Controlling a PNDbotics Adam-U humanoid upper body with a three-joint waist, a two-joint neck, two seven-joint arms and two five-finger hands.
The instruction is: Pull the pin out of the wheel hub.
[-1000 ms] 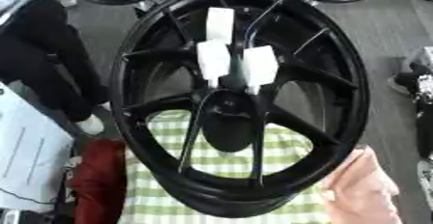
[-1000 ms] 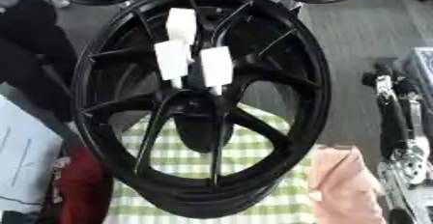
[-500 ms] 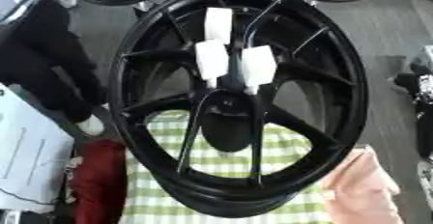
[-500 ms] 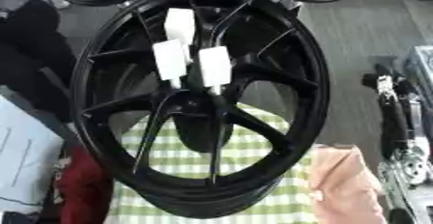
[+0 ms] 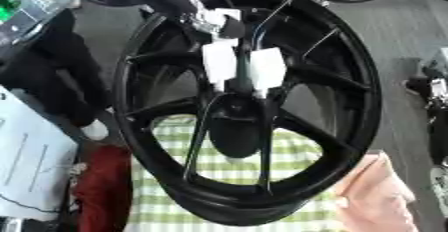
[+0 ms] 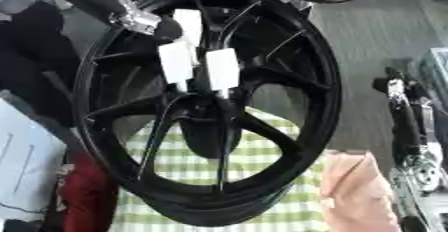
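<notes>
Left eye view: black wheel (image 5: 249, 106) lying face up on green checked cloth (image 5: 236, 163), three white pins (image 5: 243, 66) at its hub, my left hand (image 5: 206, 18) at the top pin, fingers too blurred to tell; right eye view: same hand (image 6: 144, 21) above the top white pin, pink cloth (image 6: 359, 191) at lower right.

Light: even, fairly bright, soft from above my head.
Glare: white rectangular tags (image 5: 243, 68) wash out.
Blur: my left robot hand (image 6: 144, 20) smears; glossy black spoked wheel hub (image 5: 350, 126) looks soft.
</notes>
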